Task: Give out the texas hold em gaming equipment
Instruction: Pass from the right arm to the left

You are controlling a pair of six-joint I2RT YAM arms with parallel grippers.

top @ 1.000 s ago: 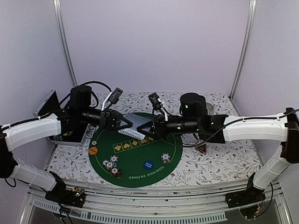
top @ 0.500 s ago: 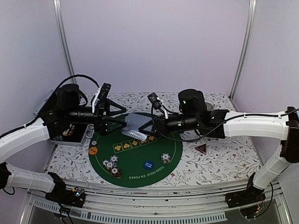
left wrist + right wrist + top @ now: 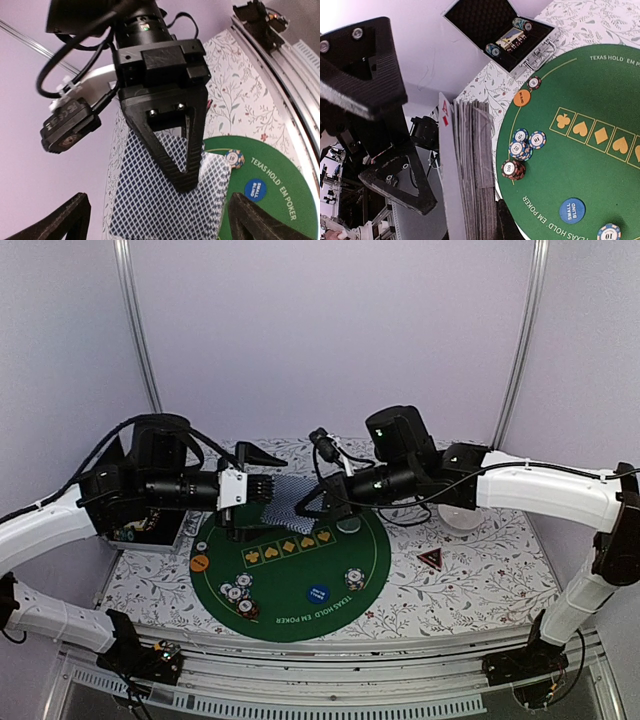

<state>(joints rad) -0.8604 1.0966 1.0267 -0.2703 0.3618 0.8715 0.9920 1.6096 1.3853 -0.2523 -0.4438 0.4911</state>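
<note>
Backs left gripper off, now spread wide; leaves playing cards clamped in right gripper, just beyond those open jaws. Probably light, slick, prone to fanning: best pinched across flat faces.

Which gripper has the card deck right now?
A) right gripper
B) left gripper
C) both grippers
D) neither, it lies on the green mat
A: the right gripper is shut on the card deck, which is held up off the mat, while the left gripper is wide open.
</note>
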